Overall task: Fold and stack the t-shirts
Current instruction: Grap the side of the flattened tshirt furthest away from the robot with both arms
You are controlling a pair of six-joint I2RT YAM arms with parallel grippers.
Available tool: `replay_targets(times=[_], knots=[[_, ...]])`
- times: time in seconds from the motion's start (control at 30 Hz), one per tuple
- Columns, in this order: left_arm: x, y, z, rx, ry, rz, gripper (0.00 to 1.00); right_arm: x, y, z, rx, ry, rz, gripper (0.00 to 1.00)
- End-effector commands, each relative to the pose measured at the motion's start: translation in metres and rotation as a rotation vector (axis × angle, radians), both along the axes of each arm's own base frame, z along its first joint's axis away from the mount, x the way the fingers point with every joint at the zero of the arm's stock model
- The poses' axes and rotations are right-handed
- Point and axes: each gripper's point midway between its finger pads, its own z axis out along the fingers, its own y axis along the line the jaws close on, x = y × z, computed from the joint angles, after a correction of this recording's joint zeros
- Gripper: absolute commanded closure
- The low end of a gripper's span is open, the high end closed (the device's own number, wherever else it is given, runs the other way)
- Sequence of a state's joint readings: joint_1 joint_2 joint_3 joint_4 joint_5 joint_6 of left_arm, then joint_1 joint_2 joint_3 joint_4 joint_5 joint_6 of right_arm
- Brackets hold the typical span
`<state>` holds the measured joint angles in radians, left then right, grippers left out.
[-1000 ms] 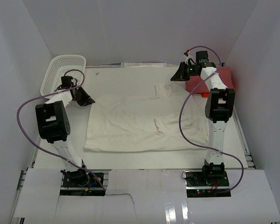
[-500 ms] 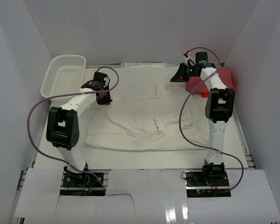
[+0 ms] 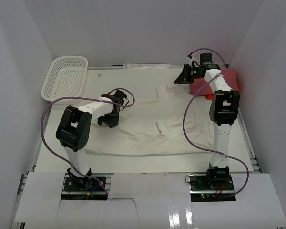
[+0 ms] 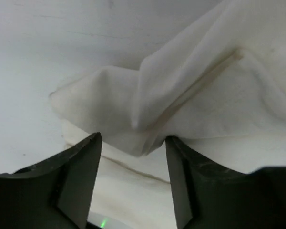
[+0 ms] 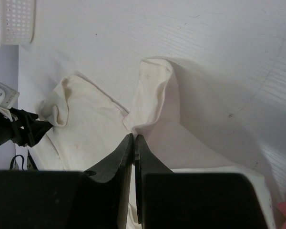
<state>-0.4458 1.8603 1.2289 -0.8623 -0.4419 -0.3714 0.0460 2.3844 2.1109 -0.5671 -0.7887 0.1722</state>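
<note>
At ten o'clock on the desk sat the basket. The left hand hung low over the left edge of the cream shirt, at about nine o'clock of the cloth. It was released: its fingers stood apart, with a bunched fold and a hem seam just past the tips. The cream shirt lay spread and wrinkled across the middle of the desk, one sleeve reaching toward one o'clock. Above that sleeve hung the right hand, clenched, its fingers pressed flat together. Just beyond it, at two o'clock by the wall, lay the red shirt, partly hidden by the arm.
</note>
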Motion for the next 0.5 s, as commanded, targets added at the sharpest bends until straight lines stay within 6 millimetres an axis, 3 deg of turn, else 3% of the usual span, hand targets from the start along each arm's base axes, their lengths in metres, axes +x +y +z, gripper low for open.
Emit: replay_targets(times=[0.0, 0.07, 0.2, 0.47], knots=[[0.004, 0.022, 0.020, 0.094, -0.063, 0.099, 0.22, 0.000, -0.001, 0.037, 0.015, -0.082, 0.011, 0.92], [0.015, 0.016, 0.035, 0.050, -0.125, 0.109, 0.10, 0.000, -0.001, 0.036, 0.016, -0.079, 0.012, 0.92], [0.039, -0.002, 0.061, -0.093, -0.220, 0.099, 0.10, 0.000, -0.001, 0.036, 0.017, -0.077, 0.014, 0.92], [0.045, -0.047, 0.055, -0.432, -0.157, 0.021, 0.14, -0.002, 0.000, 0.034, 0.016, -0.071, 0.016, 0.92]])
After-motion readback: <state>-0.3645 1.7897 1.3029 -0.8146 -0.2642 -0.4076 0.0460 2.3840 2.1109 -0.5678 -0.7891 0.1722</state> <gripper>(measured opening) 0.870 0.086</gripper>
